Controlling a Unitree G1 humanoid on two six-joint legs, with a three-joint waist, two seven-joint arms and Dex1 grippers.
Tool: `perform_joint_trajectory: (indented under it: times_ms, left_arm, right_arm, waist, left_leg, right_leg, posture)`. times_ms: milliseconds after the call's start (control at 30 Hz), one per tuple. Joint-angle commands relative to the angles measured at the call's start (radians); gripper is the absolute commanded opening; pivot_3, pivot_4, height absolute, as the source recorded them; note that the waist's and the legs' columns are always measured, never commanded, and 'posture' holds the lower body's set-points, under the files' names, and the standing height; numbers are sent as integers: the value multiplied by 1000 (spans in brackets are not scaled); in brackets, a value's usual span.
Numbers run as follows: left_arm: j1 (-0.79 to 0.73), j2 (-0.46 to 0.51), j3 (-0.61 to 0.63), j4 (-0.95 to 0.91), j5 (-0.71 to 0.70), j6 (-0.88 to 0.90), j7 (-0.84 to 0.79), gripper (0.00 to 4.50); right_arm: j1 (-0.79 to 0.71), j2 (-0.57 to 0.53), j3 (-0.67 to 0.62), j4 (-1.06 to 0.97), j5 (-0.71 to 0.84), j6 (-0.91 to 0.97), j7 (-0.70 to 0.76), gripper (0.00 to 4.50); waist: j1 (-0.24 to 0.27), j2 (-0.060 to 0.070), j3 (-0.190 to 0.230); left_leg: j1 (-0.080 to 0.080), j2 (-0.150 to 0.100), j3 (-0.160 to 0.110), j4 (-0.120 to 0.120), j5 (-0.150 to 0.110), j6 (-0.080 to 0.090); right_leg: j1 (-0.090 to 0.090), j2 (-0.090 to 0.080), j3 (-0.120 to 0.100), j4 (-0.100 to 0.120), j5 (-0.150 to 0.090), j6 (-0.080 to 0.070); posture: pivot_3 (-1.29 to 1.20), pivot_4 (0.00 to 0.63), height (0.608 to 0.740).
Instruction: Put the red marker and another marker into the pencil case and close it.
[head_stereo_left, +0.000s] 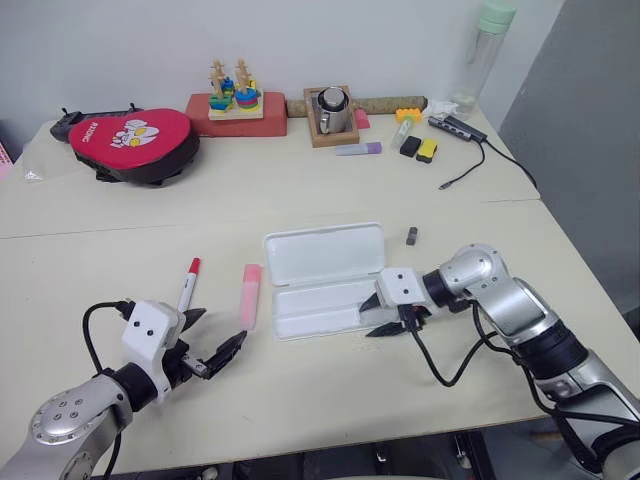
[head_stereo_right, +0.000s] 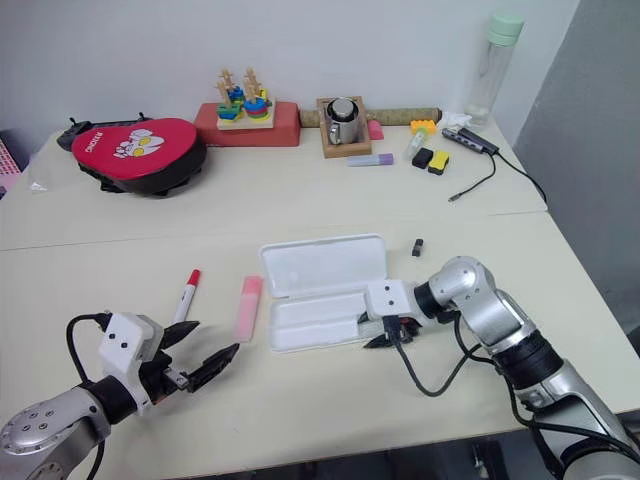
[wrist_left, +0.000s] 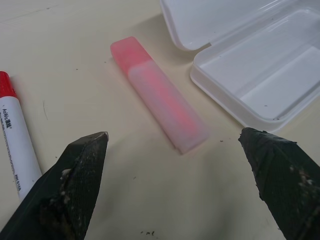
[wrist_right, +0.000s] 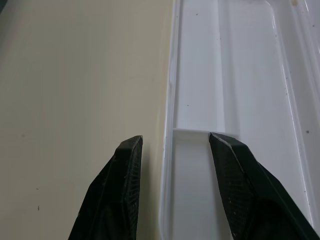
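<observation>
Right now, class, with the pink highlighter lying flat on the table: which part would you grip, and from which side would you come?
Grip the pale body of the highlighter near its middle, coming from above, fingers across its two long edges. It lies flat and apart from the case and the red marker, so both edges look free. The open left end effector is nearest.

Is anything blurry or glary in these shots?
Left wrist view: black fingertips soft, flat pale-pink highlighter sharp. Right wrist view: faint sheen on the white hinged plastic pencil case. Left eye view: even light, soft shadows on the beige table.
</observation>
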Motion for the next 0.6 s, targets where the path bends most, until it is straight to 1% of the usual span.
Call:
perform_joint_trajectory:
  times_ms: [33,167,300,433,533,600]
  left_arm:
    - [-2,7,20,-10,5,-18,-4,4500]
    - [-6,1,37,-10,-7,-12,2,4500]
    - [-71,-40,90,-2,-41,32,90,4500]
    - [-125,-34,88,39,14,76,168,4500]
    - [-174,-54,87,64,24,98,223,4500]
    - [-202,-64,85,81,38,119,263,4500]
  right_arm:
    - [-22,-43,-45,-80,55,29,30,2214]
    - [-37,-69,-67,-113,100,68,37,2214]
    - [-79,-79,-122,-131,178,148,29,2214]
    - [-104,-67,-164,-143,227,177,1,2214]
    - [-117,-56,-180,-152,261,214,-16,2214]
    - [-118,-56,-178,-149,257,208,-31,2214]
  waist:
    - [0,0,0]
    - [1,0,0]
    - [2,0,0]
    - [3,0,0]
    - [4,-1,0]
    - [5,0,0]
  left_leg:
    - [0,0,0,0,0,0]
    - [0,0,0,0,0,0]
    - [0,0,0,0,0,0]
    - [0,0,-1,1,0,1]
    - [0,0,-1,0,0,1]
    - [-1,0,-1,0,0,1]
  right_leg:
    - [0,0,0,0,0,0]
    - [0,0,0,0,0,0]
    - [0,0,0,0,0,0]
    - [1,0,-1,0,0,0]
    - [0,0,-1,0,0,0]
    - [0,0,-1,0,0,0]
  posture:
    - [0,150,740]
    - [0,150,740]
    - [0,150,740]
    - [0,150,740]
    - [0,150,740]
    - [0,150,740]
